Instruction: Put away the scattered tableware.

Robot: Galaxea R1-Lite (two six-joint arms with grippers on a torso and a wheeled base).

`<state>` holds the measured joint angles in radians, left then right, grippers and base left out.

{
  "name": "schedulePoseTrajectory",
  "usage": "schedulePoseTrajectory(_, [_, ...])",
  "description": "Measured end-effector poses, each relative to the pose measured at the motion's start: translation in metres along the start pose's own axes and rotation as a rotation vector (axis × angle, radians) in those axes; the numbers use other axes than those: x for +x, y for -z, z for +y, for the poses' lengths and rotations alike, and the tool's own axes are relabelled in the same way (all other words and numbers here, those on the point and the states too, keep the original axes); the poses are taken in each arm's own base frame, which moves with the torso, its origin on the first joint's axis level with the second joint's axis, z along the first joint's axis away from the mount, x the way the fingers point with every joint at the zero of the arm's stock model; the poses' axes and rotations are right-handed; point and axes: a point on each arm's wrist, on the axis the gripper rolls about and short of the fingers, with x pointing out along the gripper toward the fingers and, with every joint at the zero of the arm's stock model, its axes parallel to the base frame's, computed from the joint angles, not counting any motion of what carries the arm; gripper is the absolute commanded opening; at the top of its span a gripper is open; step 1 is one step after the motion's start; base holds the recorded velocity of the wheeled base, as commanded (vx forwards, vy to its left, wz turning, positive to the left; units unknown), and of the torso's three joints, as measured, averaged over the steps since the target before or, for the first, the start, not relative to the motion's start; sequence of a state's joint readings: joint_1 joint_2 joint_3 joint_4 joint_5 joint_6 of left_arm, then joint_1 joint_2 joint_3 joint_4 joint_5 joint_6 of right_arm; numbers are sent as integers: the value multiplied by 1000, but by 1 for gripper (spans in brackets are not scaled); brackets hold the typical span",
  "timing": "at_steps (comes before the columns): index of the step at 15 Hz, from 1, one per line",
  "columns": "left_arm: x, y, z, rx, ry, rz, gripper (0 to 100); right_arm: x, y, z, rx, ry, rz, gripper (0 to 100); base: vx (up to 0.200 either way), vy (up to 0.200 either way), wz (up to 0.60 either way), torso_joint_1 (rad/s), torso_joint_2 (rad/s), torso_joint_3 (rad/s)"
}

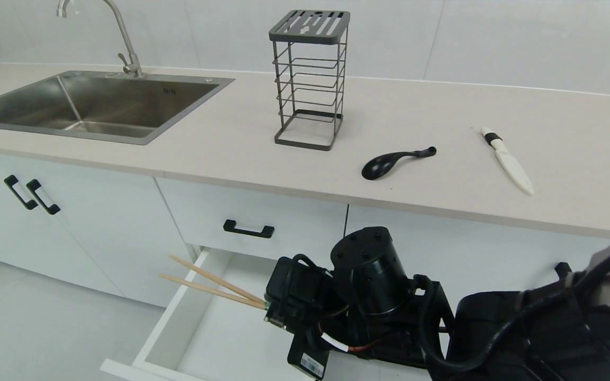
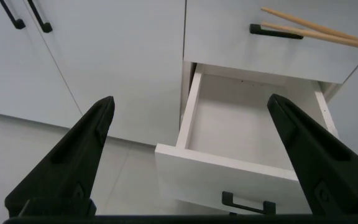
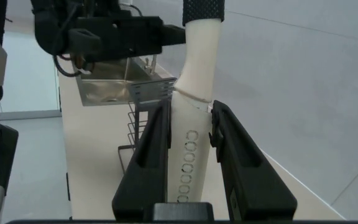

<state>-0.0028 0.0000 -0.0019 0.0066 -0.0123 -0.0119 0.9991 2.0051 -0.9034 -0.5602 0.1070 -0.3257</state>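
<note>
- One hand [image 1: 267, 306], I'm failing to tell which arm's, is clenching the chopsticks [image 1: 212, 290] over the near open drawer [image 1: 170, 317].
- Left hand [image 2: 190, 99] is hanging released; right hand [image 3: 191, 104] is clenching the chopsticks.
- I'm aiming to lower them level before releasing.

1. The left gripper [image 2: 191, 102] has its two black jaws spread wide, one to each side of the open drawer [image 2: 204, 177].
2. The open drawer is white, with a black pull handle [image 2: 247, 203] on its front panel.
3. Directly above the open drawer is a closed drawer front [image 2: 229, 43] with its own black bar handle [image 2: 276, 31].
4. A pair of wooden chopsticks [image 2: 319, 29] sits higher than the open drawer, crossing that bar handle, free ends slightly apart.
5. Beside the open drawer, white cabinet doors carry two black door handles [image 2: 27, 15].
</note>
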Motion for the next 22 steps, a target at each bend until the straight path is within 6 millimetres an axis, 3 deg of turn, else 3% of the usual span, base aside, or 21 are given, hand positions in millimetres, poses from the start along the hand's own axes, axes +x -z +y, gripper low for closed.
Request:
schedulePoseTrajectory(5, [0,0,0,0,0,1,100,9,1,4,-5,-10,7,0,0,0,0,-136,237,111])
schedulePoseTrajectory(15, [0,0,0,0,0,-1,100,39,-4,-9,8,42,20,0,0,0,0,-203,283,112])
schedulePoseTrajectory(22, [0,0,0,0,0,-1,100,58,-9,-14,8,63,55,0,0,0,0,-16,134,37])
